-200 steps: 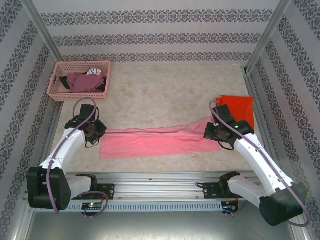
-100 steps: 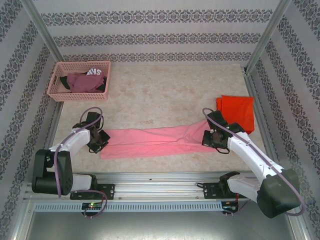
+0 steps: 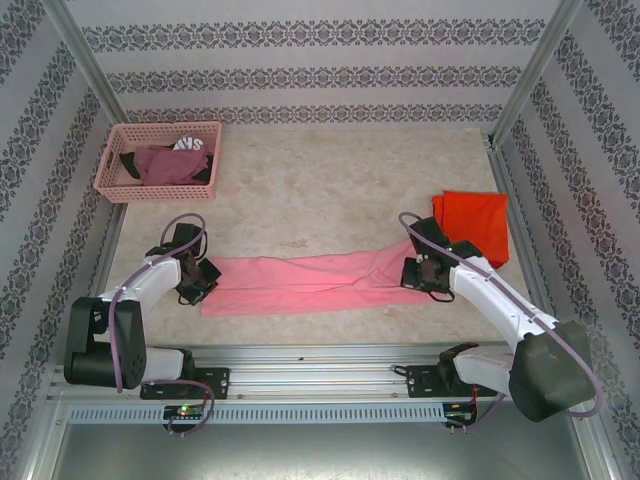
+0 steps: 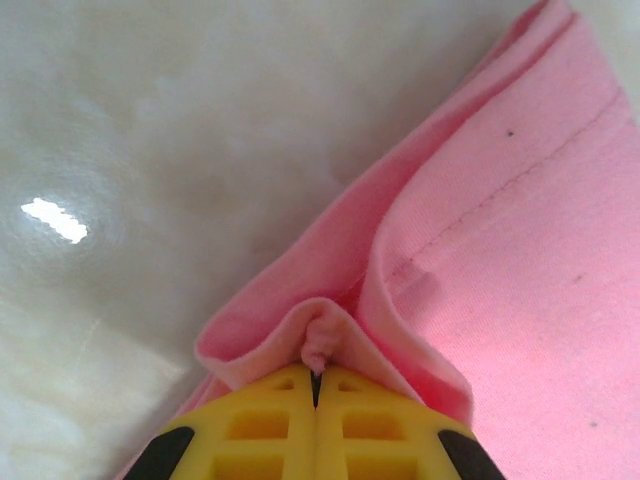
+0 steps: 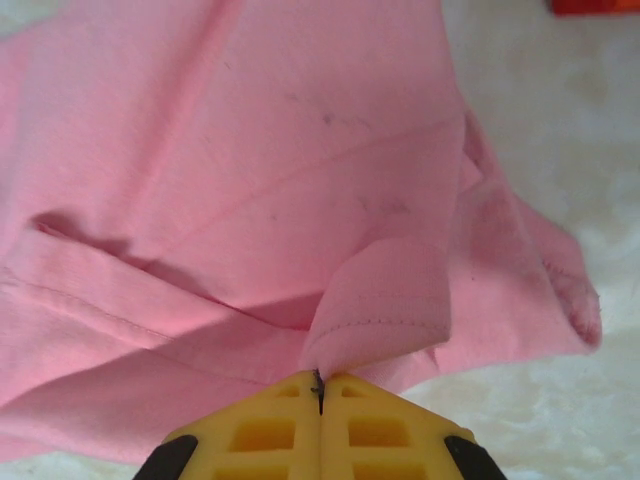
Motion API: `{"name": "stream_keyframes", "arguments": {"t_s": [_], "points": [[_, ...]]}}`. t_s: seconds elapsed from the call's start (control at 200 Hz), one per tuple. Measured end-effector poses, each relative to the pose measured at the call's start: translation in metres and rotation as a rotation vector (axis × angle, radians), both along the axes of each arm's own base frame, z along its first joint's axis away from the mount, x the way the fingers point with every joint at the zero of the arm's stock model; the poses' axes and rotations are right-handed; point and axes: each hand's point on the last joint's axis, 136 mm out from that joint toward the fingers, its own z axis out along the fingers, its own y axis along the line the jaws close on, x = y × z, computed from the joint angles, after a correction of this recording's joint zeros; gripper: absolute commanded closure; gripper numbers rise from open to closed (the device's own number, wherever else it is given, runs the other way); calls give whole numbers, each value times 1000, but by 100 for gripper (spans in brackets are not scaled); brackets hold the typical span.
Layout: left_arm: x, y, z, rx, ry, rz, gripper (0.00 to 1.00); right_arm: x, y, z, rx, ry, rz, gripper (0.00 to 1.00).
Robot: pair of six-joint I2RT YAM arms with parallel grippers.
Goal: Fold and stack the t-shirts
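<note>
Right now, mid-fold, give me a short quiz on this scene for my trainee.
1. True or false: the left fingers and right fingers are both shut on the pink t-shirt.
2. The orange t-shirt lies: A, over an arm; B, flat on the table, far right; C, under the pink one.
3. Fill in: the dark clothes sit in a pink ___.
Key: true; B; basket.

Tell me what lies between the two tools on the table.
The pink t-shirt, folded into a long strip, spans from the left tool to the right tool, each shut on one end; the top view shows it.
</note>
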Motion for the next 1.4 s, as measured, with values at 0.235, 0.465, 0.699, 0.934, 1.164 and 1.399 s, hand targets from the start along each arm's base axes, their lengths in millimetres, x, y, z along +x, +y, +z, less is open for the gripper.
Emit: {"name": "stream_keyframes", "arguments": {"t_s": [0.235, 0.465, 0.699, 0.934, 1.164, 1.399], "points": [[-2, -3, 20, -20, -59, -4, 100, 19, 5, 23, 9, -73, 21, 100], [-6, -4, 24, -26, -89, -4, 100, 24, 6, 11, -1, -40, 22, 100], [-22, -11, 4, -67, -5, 1, 100, 26, 7, 0, -4, -30, 22, 100], [23, -13, 54, -73, -143, -18, 100, 28, 10, -2, 6, -31, 33, 100], [16, -13, 46, -70, -122, -28, 100, 32, 7, -1, 6, -43, 29, 97], [-26, -11, 4, -64, 22, -5, 50, 37, 9, 2, 12, -68, 41, 67]]}}
